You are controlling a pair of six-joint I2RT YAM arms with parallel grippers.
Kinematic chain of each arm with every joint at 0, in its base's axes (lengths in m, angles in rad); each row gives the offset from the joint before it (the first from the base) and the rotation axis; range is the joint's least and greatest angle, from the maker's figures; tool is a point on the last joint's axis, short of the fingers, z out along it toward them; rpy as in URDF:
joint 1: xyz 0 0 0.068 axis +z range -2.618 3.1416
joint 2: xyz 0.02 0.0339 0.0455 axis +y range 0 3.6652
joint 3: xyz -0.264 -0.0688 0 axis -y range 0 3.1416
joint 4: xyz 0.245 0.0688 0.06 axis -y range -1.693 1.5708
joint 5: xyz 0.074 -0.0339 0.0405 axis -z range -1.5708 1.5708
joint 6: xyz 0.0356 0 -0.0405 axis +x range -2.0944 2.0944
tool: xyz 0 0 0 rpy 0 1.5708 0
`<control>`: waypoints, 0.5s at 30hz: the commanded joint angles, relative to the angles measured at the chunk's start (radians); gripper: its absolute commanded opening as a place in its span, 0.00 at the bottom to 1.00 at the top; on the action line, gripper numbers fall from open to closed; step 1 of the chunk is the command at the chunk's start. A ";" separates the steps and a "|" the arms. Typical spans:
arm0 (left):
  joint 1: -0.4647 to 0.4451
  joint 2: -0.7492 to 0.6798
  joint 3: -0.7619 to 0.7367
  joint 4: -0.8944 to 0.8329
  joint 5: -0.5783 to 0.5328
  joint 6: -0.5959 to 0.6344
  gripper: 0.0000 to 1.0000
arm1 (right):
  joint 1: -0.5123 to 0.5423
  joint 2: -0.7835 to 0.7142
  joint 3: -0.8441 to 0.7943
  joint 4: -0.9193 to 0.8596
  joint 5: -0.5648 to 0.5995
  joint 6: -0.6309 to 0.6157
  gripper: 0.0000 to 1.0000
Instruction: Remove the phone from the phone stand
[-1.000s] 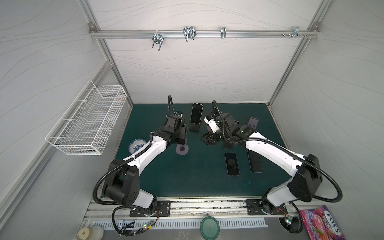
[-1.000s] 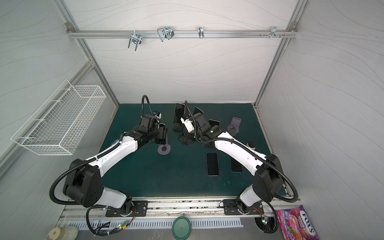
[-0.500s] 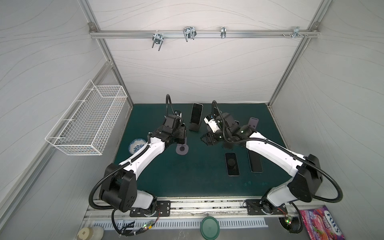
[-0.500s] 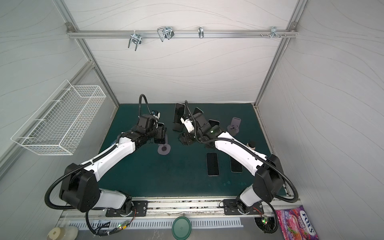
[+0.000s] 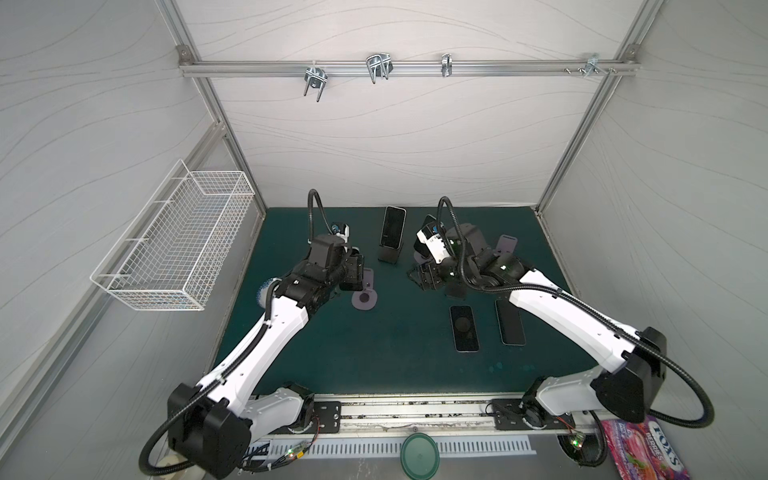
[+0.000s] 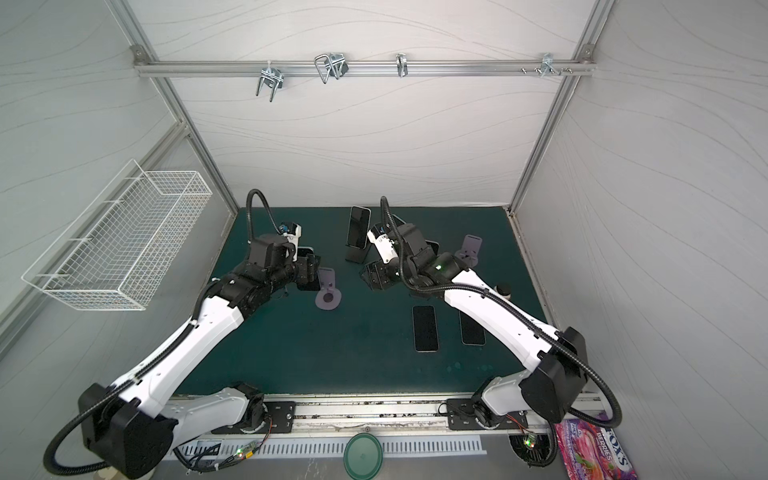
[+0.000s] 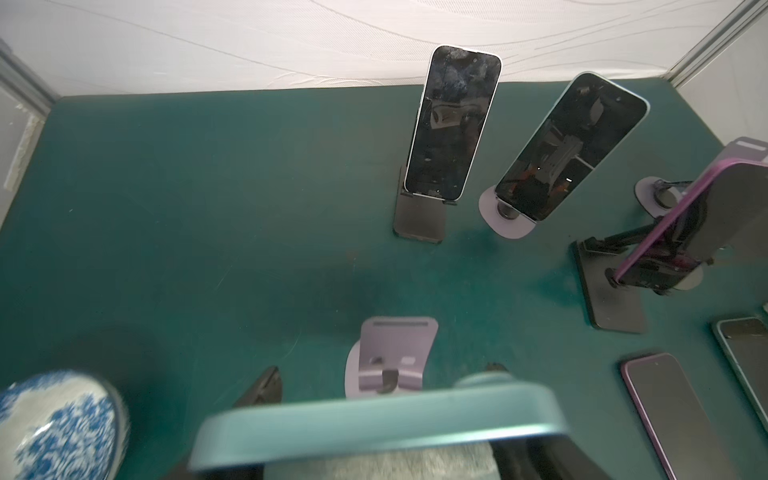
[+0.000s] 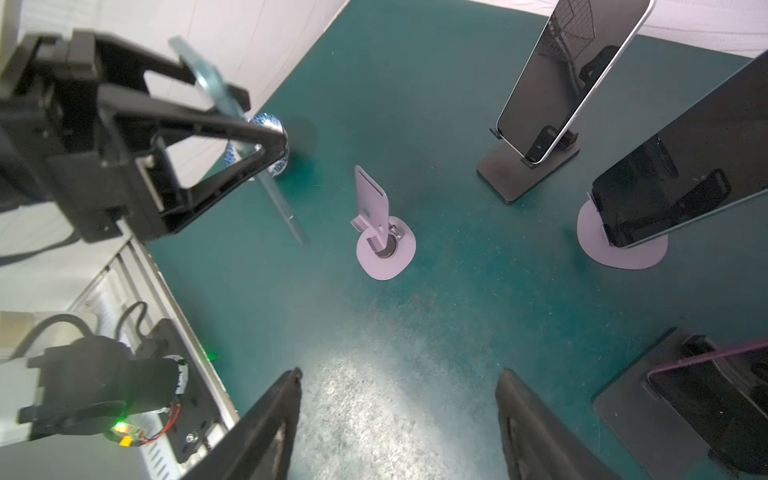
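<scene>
Left tool (image 6: 309,274) is clamped on the teal phone (image 7: 374,428). The phone is held up just beside the lilac stand (image 8: 374,208), not touching it, and the cradle is bare. Right tool (image 8: 399,374) is wide and empty, hovering over the tabletop (image 7: 208,208).

Judged step: the phone is off the stand but not yet set down.

Next move calls for carrying it clear of the stand's lip and laying it flat on a bare patch, away from the blue-white jar (image 7: 62,424).

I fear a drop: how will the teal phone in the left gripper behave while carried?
The teal phone looks a straight, thin slab, so probably stiff. Its smooth, shiny edge may slip. It juts well past the left gripper, so it could pivot if jolted.
</scene>
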 commanded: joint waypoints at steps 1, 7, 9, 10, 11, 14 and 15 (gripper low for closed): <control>0.004 -0.079 -0.023 -0.088 -0.014 -0.045 0.62 | 0.018 -0.042 -0.022 -0.032 0.016 0.026 0.75; 0.004 -0.209 -0.097 -0.217 -0.017 -0.087 0.62 | 0.057 -0.037 -0.027 -0.058 0.032 0.043 0.75; 0.004 -0.245 -0.114 -0.245 -0.020 -0.096 0.62 | 0.068 -0.035 -0.025 -0.061 0.037 0.050 0.75; 0.004 -0.260 -0.121 -0.261 -0.021 -0.098 0.62 | 0.072 -0.031 -0.023 -0.060 0.038 0.051 0.75; 0.004 -0.274 -0.123 -0.276 -0.021 -0.102 0.62 | 0.078 -0.029 -0.021 -0.060 0.040 0.052 0.75; 0.004 -0.297 -0.126 -0.310 -0.006 -0.132 0.60 | 0.086 -0.017 -0.007 -0.066 0.046 0.054 0.75; 0.004 -0.301 -0.127 -0.315 0.005 -0.143 0.59 | 0.088 -0.015 -0.003 -0.067 0.046 0.053 0.75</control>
